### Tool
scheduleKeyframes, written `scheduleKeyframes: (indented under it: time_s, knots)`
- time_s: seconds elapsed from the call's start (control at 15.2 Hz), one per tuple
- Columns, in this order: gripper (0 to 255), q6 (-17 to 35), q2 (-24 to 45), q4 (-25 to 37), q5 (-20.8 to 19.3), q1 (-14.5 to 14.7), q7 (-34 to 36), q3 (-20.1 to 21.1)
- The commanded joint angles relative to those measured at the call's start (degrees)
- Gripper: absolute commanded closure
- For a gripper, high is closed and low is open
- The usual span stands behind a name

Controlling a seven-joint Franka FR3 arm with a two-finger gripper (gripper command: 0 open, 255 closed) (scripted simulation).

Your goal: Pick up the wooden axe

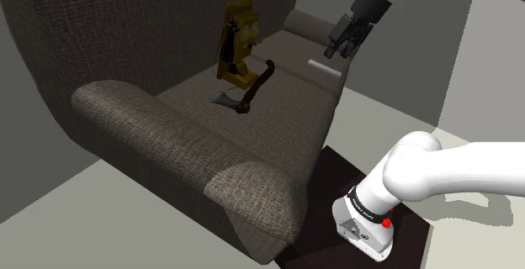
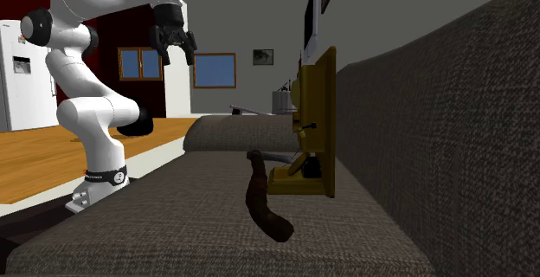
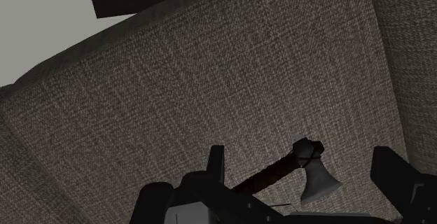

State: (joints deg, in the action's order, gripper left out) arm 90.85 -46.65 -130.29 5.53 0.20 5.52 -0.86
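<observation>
The axe (image 1: 256,85) lies on the sofa seat, with a dark brown curved handle and a small grey head at its near end. It rests just in front of a yellow boxy object. In the second exterior view the axe handle (image 2: 261,196) arches up from the cushion. My gripper (image 1: 342,45) hangs open in the air above the seat's far end, well off the axe. From the side, the gripper (image 2: 172,47) is high over the sofa's front edge. In the wrist view the axe (image 3: 315,180) shows far below, between my spread fingers (image 3: 216,164).
The yellow boxy object (image 1: 238,40) stands upright in front of the dark grey sofa's backrest (image 1: 126,23). A thin white slab (image 1: 325,65) lies on the far seat cushion under the gripper. The padded armrest (image 1: 168,137) bounds the near end. A dark mat (image 1: 336,175) lies under the stand.
</observation>
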Motion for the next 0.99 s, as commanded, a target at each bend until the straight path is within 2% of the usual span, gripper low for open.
scheduleKeyframes:
  time_s: [0.0,0.46,0.92]
  knots:
    - [0,0.0,0.0,0.0,0.0,0.0,0.0,0.0]
    - [0,13.1,10.4,-1.8,2.4,-3.6,11.3,3.2]
    - [0,24.8,22.8,-0.2,3.5,-7.0,22.3,5.5]
